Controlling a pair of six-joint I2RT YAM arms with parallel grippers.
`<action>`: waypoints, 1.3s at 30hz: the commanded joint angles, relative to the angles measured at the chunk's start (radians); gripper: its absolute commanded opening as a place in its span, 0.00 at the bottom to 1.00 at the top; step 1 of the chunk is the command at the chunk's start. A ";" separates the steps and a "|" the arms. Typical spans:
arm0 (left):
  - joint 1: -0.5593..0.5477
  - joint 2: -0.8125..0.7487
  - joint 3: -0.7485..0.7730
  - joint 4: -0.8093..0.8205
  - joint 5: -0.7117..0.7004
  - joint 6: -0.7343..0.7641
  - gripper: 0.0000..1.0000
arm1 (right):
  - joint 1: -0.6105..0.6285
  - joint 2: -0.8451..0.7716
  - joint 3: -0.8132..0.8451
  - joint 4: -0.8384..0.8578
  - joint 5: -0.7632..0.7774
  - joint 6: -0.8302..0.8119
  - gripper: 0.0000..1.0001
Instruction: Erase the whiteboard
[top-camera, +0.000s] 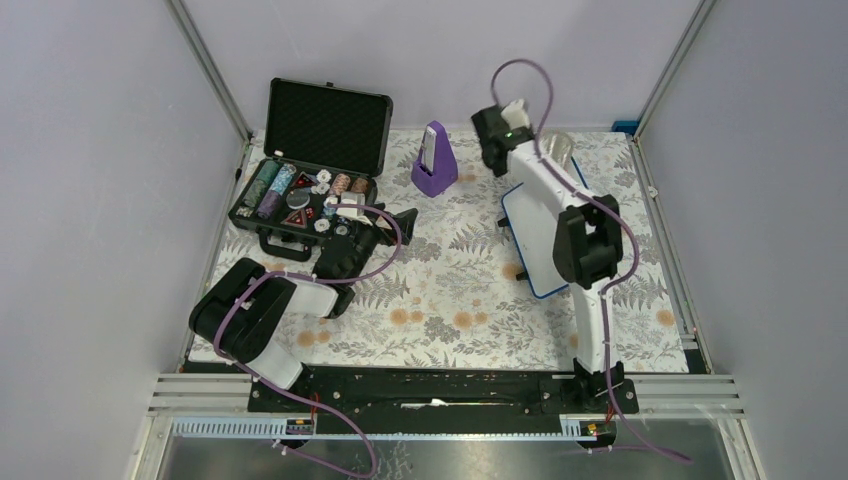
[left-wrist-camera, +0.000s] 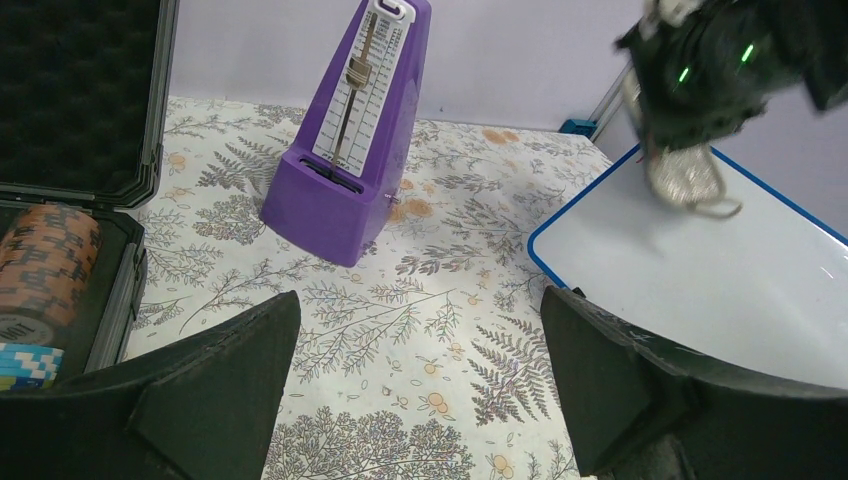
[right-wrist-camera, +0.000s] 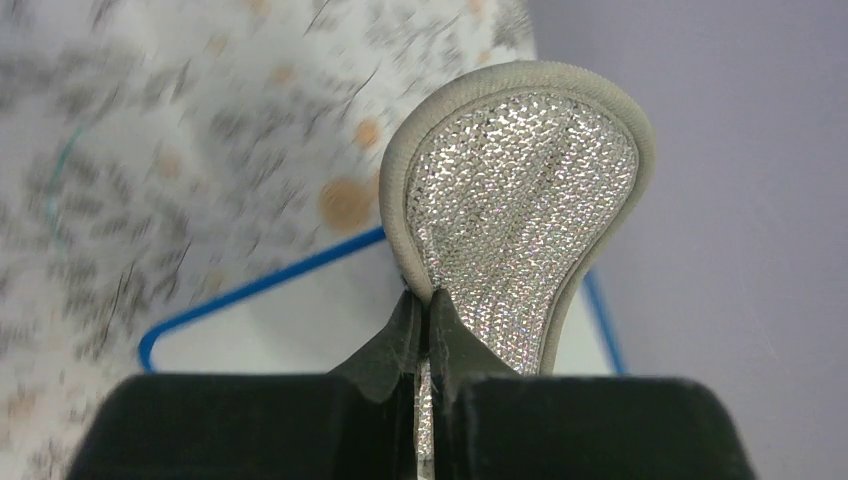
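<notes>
No legible txt; metronome (left-wrist-camera: 345, 140) scale marks too small to read

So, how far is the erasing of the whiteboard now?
Done: the right hand is shut on the silver mesh pad. In hand: the pad hangs at the far end of the whiteboard; whether it touches, I cannot tell. The board surface that shows has no writing, but the arm hides part. Left: wipe any hidden marks, perhaps. The left hand is open.
</notes>
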 joint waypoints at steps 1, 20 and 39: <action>0.008 -0.004 -0.002 0.076 0.014 -0.011 0.99 | -0.097 -0.001 0.208 -0.111 0.060 0.032 0.00; 0.019 0.002 -0.006 0.087 0.024 -0.025 0.99 | 0.030 -0.011 -0.115 -0.093 -0.045 0.178 0.00; 0.027 -0.006 -0.013 0.093 0.024 -0.029 0.99 | -0.131 0.183 0.437 -0.245 0.123 0.065 0.00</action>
